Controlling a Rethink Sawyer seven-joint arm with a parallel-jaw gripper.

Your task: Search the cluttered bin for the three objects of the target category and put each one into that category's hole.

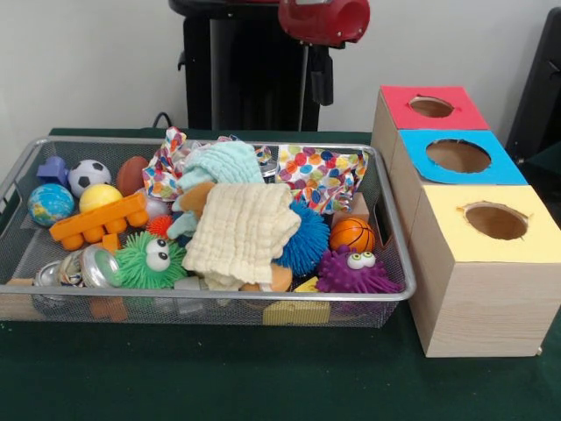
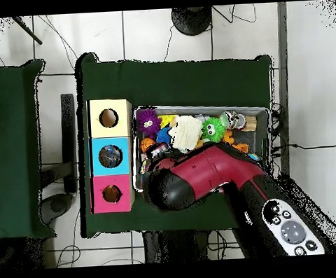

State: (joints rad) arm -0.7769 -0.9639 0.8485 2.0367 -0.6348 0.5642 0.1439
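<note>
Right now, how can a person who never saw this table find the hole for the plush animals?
Look at the row of three wooden boxes beside the mesh bin. In the front view the red-topped box stands farthest back, nearest the robot. Its round hole is the target; the neighbours have blue and yellow tops.

You have a cream cloth (image 1: 241,232) lying over the clutter, a green spiky ball (image 1: 151,259) to its left and a purple one (image 1: 352,270) to its right. Blue-topped (image 1: 456,158) and yellow-topped (image 1: 491,224) boxes stand on the green surface (image 1: 219,377).
</note>
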